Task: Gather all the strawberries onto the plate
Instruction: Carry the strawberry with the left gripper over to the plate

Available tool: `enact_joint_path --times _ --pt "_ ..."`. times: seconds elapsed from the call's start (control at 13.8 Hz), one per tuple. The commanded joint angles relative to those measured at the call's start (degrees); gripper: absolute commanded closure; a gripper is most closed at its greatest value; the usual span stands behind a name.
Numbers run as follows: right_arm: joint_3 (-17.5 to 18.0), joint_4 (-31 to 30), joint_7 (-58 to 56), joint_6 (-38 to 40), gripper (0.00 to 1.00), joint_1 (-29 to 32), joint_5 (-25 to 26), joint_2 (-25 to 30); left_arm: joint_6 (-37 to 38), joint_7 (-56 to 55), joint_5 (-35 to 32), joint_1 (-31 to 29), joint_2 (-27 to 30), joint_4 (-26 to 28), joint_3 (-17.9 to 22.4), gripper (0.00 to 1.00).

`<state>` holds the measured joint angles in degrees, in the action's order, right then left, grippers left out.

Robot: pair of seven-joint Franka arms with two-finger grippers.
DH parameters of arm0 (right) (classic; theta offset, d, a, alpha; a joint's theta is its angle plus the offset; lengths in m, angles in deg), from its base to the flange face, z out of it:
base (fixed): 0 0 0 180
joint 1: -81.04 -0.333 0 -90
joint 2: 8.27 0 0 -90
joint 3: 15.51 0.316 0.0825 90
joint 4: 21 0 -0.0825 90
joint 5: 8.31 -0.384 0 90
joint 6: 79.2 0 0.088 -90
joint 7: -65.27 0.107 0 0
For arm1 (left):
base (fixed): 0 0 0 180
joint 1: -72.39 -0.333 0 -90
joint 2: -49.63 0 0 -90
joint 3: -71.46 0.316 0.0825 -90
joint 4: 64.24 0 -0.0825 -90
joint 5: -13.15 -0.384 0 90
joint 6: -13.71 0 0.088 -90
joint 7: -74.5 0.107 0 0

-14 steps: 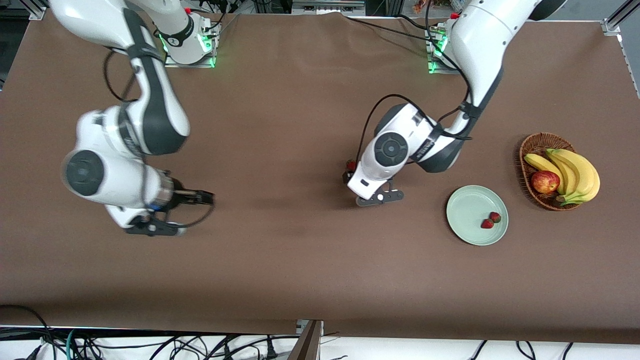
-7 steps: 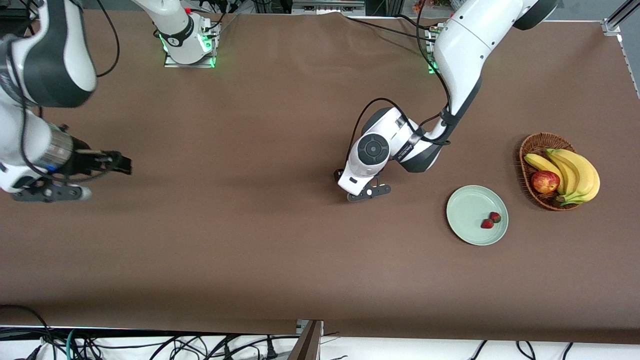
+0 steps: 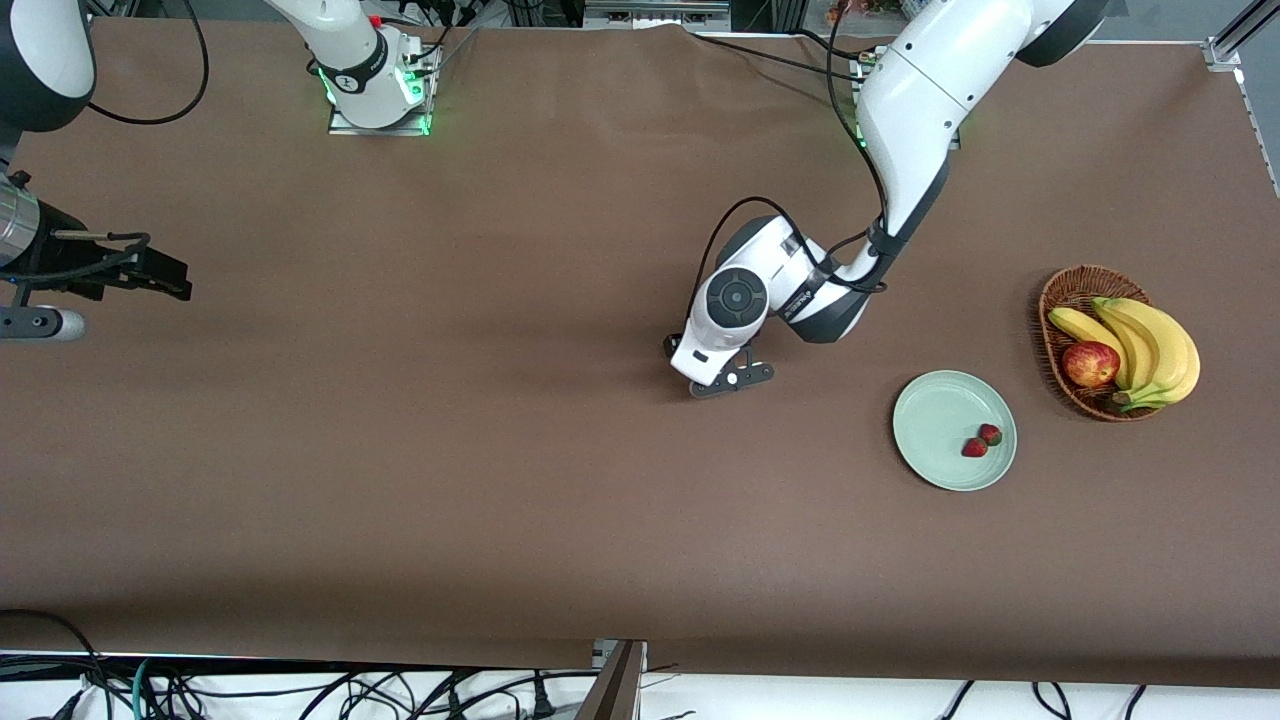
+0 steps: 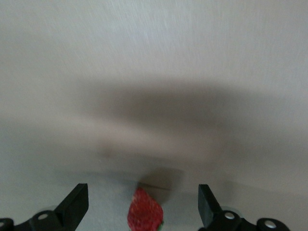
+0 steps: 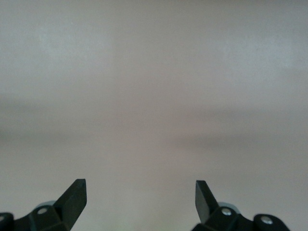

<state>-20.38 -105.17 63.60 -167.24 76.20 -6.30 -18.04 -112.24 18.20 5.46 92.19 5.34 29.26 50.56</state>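
Front view: left tool (image 3: 690,362) sits low mid-worktop, well short of the plate (image 3: 935,425) with two strawberries (image 3: 982,441). Left wrist view: fingers (image 4: 74,204) apart, third strawberry (image 4: 144,214) right between them. Right wrist view: right tool (image 5: 139,202) apart over bare worktop (image 5: 154,86).

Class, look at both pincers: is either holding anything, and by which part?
Nothing is held. The left pincer stands open around a strawberry on the table, not closed on it. The right pincer is open and empty.
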Motion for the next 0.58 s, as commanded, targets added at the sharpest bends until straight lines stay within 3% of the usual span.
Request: enact_joint_path --times 0.0,0.15,0.29,0.44,0.51 --pt "0.92 -1.26 -0.97 0.85 0.0 1.06 1.15 2.91 -0.78 -1.79 -1.09 1.38 0.52 1.42 0.25 0.0" --pt "0.91 -1.26 -1.14 0.58 0.0 1.5 0.89 4.48 -0.78 -1.88 -1.01 1.47 0.78 1.59 0.07 0.0" --pt "0.91 -1.43 -1.32 0.85 0.0 1.76 0.71 5.46 -0.17 -1.79 -1.01 1.73 1.13 1.94 -0.1 0.16" --pt "1.18 -1.61 -0.62 3.73 0.0 1.85 0.54 6.24 -0.25 -1.79 -1.01 1.74 1.13 2.12 -0.02 0.44" --pt "1.26 -1.79 0.52 4.09 0.0 1.85 0.54 6.34 -0.25 -1.7 -1.09 1.65 1.04 2.04 -0.02 0.47"
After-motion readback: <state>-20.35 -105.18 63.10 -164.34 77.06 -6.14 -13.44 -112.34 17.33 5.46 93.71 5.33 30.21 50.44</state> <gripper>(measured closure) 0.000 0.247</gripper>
